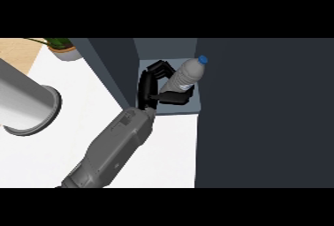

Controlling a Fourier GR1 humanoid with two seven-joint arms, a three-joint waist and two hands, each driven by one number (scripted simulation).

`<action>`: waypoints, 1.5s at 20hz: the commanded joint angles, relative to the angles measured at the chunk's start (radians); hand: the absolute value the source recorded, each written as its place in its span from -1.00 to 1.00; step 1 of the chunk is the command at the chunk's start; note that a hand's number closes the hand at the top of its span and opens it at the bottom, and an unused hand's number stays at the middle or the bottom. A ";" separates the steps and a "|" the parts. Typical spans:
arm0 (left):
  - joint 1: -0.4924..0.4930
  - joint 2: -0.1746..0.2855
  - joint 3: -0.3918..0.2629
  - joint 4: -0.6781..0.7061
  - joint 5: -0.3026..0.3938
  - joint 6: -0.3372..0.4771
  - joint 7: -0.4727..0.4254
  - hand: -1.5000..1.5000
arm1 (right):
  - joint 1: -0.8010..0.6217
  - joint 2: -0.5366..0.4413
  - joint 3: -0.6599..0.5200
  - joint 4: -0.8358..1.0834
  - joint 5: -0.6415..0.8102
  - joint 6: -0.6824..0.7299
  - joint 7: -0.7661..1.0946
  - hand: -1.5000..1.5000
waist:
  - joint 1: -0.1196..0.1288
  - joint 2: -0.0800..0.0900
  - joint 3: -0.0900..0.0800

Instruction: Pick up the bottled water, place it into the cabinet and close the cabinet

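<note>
My left hand (pixel 149 86) is curled round the bottled water (pixel 185 76), which leans tilted inside the cabinet (pixel 261 110). I should set it upright on the shelf, well back, before letting my fingers uncurl.

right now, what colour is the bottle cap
Blue: the cap on the bottle, head view.

Holds tilted bottled water (pixel 184 76) in curled left hand (pixel 149 86) inside cabinet (pixel 177 110) at right edge of worktop (pixel 166 152); shows grey cylinder (pixel 23 101) at left edge, plant (pixel 62 45) at far-left corner.
</note>
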 commanded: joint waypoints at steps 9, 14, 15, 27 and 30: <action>-0.255 0.000 -0.001 0.393 -0.052 0.076 0.022 1.00 | -0.022 -0.019 -0.073 0.001 -0.113 0.053 -0.014 -1.00 | -0.023 0.013 0.001; -0.268 0.030 0.105 0.505 -0.015 0.070 -0.041 1.00 | 0.023 -0.014 -0.062 -0.023 -0.119 0.075 -0.026 -1.00 | -0.039 0.023 -0.001; -0.275 0.037 0.129 0.513 0.003 0.070 -0.040 1.00 | -0.007 -0.023 -0.084 -0.009 -0.129 0.070 -0.020 -1.00 | -0.037 0.028 -0.001; -0.332 0.051 0.121 0.653 -0.064 0.149 -0.164 -1.00 | -0.019 -0.002 -0.065 -0.013 -0.116 0.080 -0.028 -1.00 | -0.066 0.037 -0.002; -0.350 0.056 0.112 0.674 -0.080 0.153 -0.166 -1.00 | 0.020 -0.022 -0.063 -0.027 -0.131 0.113 -0.027 -1.00 | -0.067 0.032 -0.002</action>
